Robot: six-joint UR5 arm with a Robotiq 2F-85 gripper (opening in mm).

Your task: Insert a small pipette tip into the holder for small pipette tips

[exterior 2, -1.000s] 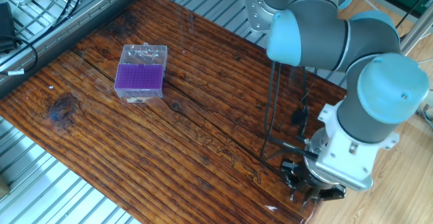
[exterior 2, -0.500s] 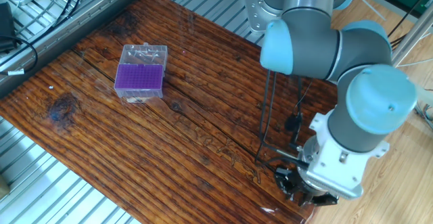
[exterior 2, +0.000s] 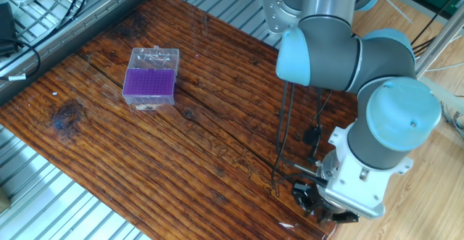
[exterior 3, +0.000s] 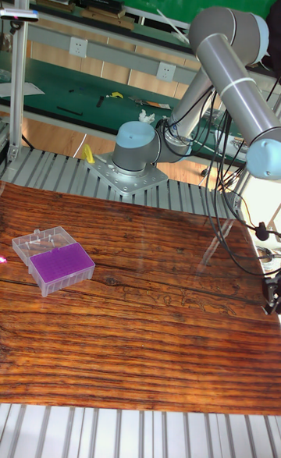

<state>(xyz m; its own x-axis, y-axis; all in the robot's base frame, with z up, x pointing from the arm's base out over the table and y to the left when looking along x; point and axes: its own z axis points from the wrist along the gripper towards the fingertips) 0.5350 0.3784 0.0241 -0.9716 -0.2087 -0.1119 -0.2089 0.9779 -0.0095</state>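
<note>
I see my arm (exterior 2: 341, 44) folded low at the desk's (exterior 2: 217, 160) near right corner, with the gripper (exterior 2: 313, 200) pointing down over the edge; I cannot tell how wide it stands. One tip holder (exterior 2: 151, 85) sits well apart at the far left, lid (exterior 3: 40, 243) open.

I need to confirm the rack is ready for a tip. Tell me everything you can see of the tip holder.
The holder is a small clear plastic box with a purple top grid of tiny holes. A clear lid lies open beside it, seemingly hinged to it. It sits flat, askew to the wooden table, alone on the side far from the gripper. Nothing touches it but the table. Whether any holes hold tips is too small to tell.
</note>
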